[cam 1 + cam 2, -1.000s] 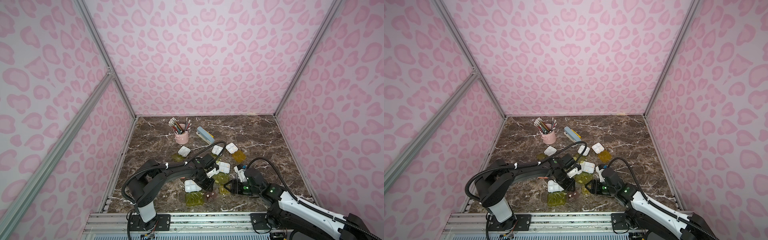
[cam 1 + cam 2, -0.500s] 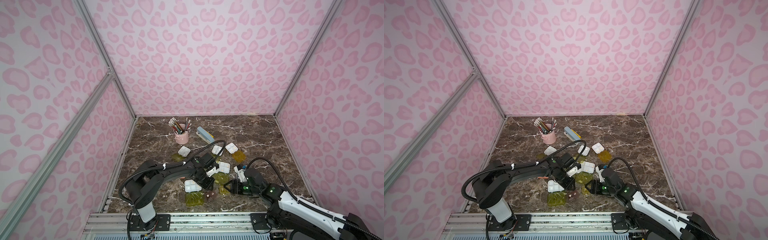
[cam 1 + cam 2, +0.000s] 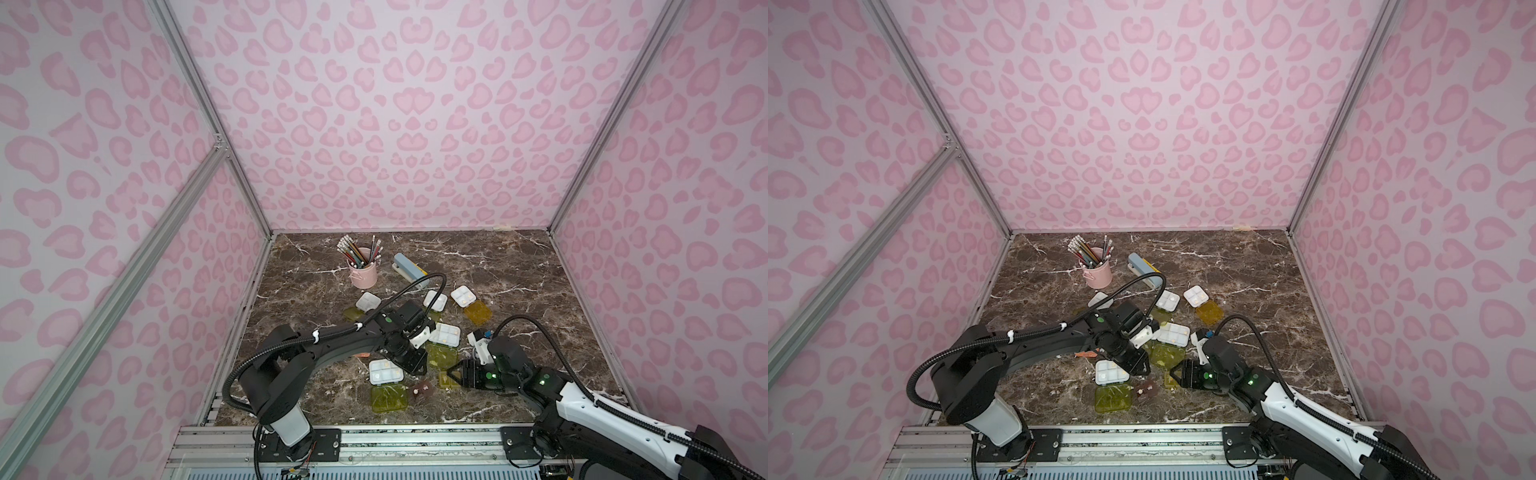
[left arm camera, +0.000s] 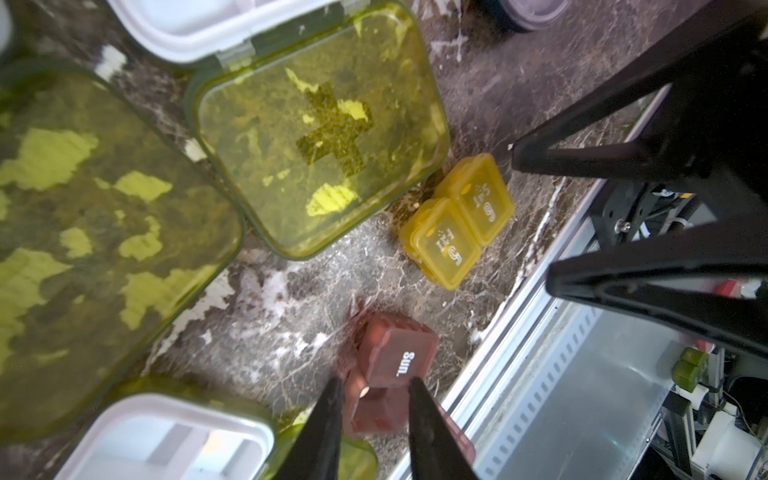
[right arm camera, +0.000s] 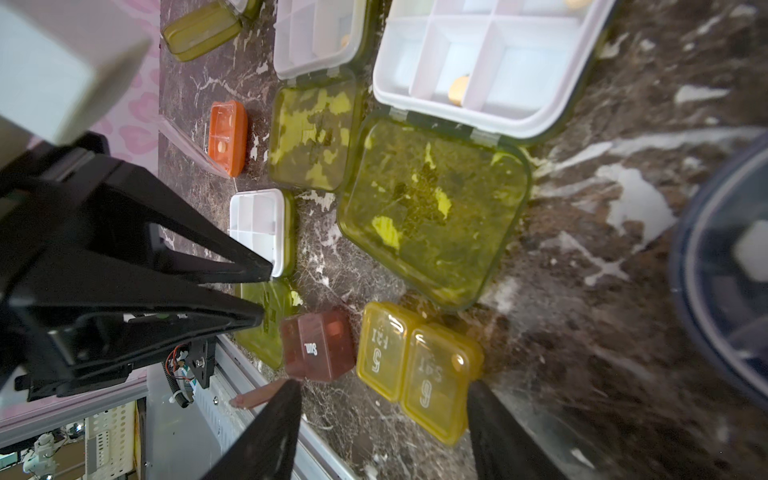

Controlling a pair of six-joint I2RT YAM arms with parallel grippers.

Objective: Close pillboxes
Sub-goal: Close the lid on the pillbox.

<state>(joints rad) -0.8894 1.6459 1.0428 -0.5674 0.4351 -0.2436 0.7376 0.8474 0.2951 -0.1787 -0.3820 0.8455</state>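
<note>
The left gripper (image 4: 374,388) stands with its jaws only narrowly apart and empty, its tips over the brown pillbox (image 4: 401,357), which lies close to the near edge of the marble table (image 3: 498,266). The left wrist view shows this box between the two fingers (image 4: 328,415), with a pale pill (image 4: 363,390) in its open part, while the right wrist view shows the same fingers clear of it, with a free gap between them. The right gripper (image 5: 382,384) is spread wide and holds nothing. The yellow pillbox (image 5: 417,368), two joined cells marked 5 and 6 with their lids down, lies just before its tips and just to the right of the brown one. Only the right wrist view shows well the orange pillbox (image 5: 226,137), which in both top views is a sliver beside the left arm (image 3: 332,345), and the round pillbox (image 5: 723,266), blurred and cut by the frame. Only the top views show the pink pencil cup (image 3: 363,273) and the stapler (image 3: 409,267), both far on the table, and the amber-lidded tray (image 3: 457,291) to the right of them. I count five white trays (image 3: 372,376), all open with lids flat on the table: four lime, one amber. Then one brown, one yellow, one orange and one round box, one cup, one stapler.
</note>
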